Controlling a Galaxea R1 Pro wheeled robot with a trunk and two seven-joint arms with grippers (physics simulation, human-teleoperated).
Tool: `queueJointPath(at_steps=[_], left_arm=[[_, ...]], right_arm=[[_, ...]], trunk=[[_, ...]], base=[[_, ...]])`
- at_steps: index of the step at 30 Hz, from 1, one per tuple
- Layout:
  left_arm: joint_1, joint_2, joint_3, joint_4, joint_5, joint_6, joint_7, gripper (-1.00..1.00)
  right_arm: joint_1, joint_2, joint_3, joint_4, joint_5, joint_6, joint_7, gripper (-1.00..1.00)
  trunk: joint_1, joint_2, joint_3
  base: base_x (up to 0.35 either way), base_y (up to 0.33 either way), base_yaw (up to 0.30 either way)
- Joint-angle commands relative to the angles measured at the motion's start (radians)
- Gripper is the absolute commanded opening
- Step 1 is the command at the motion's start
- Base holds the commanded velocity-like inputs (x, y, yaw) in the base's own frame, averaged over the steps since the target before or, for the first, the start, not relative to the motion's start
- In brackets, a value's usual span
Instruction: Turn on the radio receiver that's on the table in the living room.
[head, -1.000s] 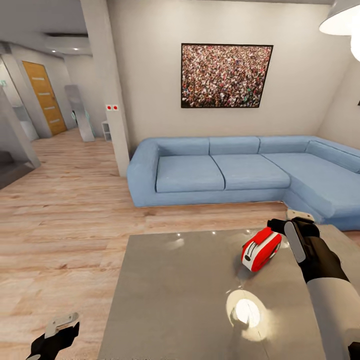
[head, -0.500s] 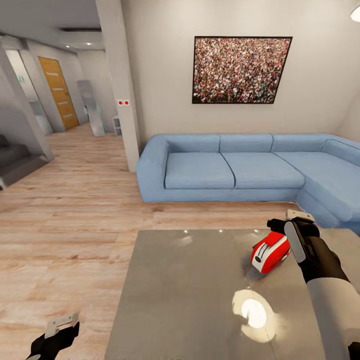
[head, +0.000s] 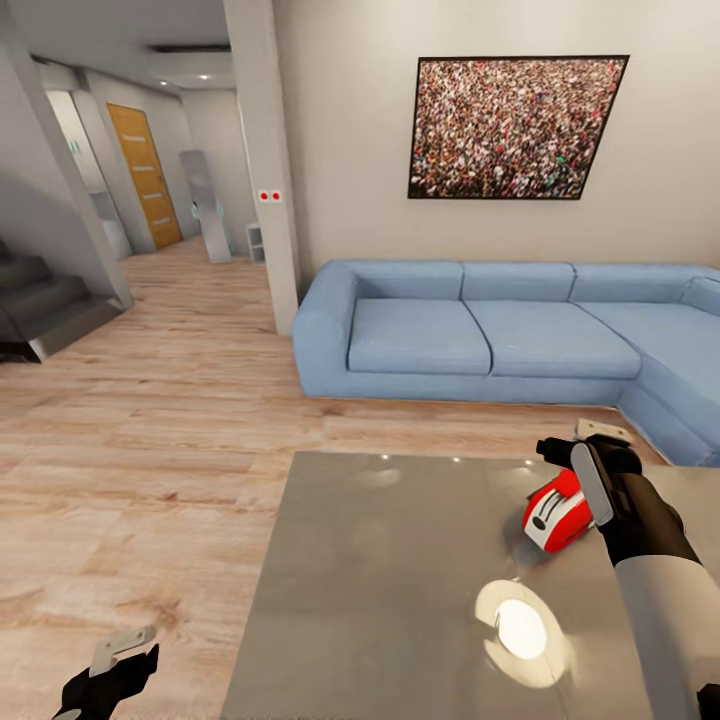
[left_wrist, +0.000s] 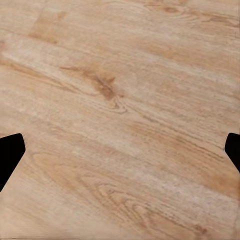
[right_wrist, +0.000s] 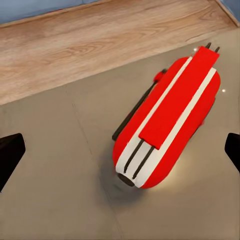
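- Right gripper (head: 590, 440) hangs just above the far side of the radio receiver (head: 556, 512), its fingers spread; in the right wrist view the two dark fingertips (right_wrist: 11, 155) sit wide apart at the edges with the red radio in view between them.
- Left gripper (head: 118, 662) is low beside the robot over the wood floor (head: 150, 420), well apart from the worktop (head: 400, 580); its fingertips (left_wrist: 10, 152) also stand wide apart, holding nothing.
- The radio receiver lies on the glossy grey worktop near its far right part, close to the light-blue sofa (head: 480, 330). From the right wrist camera it appears as a narrow red body (right_wrist: 167, 125) with white stripes, seen from above, resting on the grey surface.
- Judged from this, the approach step looks finished and the reach for the switch is in hand; the radio does not look touched yet.
- The next move calls for bringing the right gripper down onto the radio's control. Which part is the switch cannot be told from these views, so the contact needs care.
- A sideways push could slide the light box across the smooth top.
- A framed crowd picture (head: 515, 125) hangs on the wall behind the sofa.
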Motion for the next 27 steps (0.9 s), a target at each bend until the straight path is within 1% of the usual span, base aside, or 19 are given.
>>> queueJointPath(at_steps=[1, 5, 6, 8, 20, 22, 25, 26, 27], left_arm=[[0.0, 0.0, 0.0, 0.0, 0.0, 0.0, 0.0, 1.0], [0.0, 0.0, 0.001, 0.0, 0.0, 0.0, 0.0, 1.0], [0.0, 0.0, 0.001, 0.0, 0.0, 0.0, 0.0, 1.0], [0.0, 0.0, 0.001, 0.0, 0.0, 0.0, 0.0, 1.0], [0.0, 0.0, 0.001, 0.0, 0.0, 0.0, 0.0, 1.0], [0.0, 0.0, 0.001, 0.0, 0.0, 0.0, 0.0, 1.0], [0.0, 0.0, 0.001, 0.0, 0.0, 0.0, 0.0, 1.0], [0.0, 0.0, 0.001, 0.001, 0.0, 0.0, 0.0, 1.0], [0.0, 0.0, 0.0, 0.005, 0.0, 0.0, 0.0, 1.0]], right_arm=[[0.0, 0.0, 0.0, 0.0, 0.001, 0.0, 0.0, 1.0], [0.0, -0.005, 0.0, 0.0, 0.007, -0.001, -0.003, 1.0], [0.0, -0.012, -0.003, 0.0, 0.009, -0.002, -0.004, 1.0], [0.0, -0.016, -0.01, 0.0, 0.01, -0.003, -0.004, 1.0], [0.0, -0.023, -0.022, 0.0, 0.013, -0.005, -0.004, 1.0], [0.0, -0.023, -0.041, 0.001, 0.012, -0.013, -0.003, 1.0], [0.0, -0.023, -0.083, 0.002, 0.011, -0.052, -0.003, 1.0], [0.0, -0.023, -0.103, 0.003, 0.01, -0.066, -0.002, 1.0], [0.0, -0.024, -0.108, 0.003, 0.01, -0.069, -0.002, 1.0]], trunk=[[0.0, 0.0, -0.002], [0.0, 0.0, -0.008], [0.0, 0.0, -0.009], [0.0, 0.0, -0.012], [0.0, 0.0, -0.031], [0.0, 0.0, -0.034], [0.0, 0.0, -0.039], [0.0, 0.0, -0.041], [0.0, 0.0, -0.042]], base=[[0.0, 0.0, 0.125], [0.0, 0.0, 0.098], [0.0, 0.0, 0.073], [0.0, 0.0, 0.067], [0.0, 0.0, 0.017], [0.0, 0.0, 0.0], [0.0, 0.0, 0.0], [0.0, 0.0, 0.0], [0.0, 0.0, 0.0]])
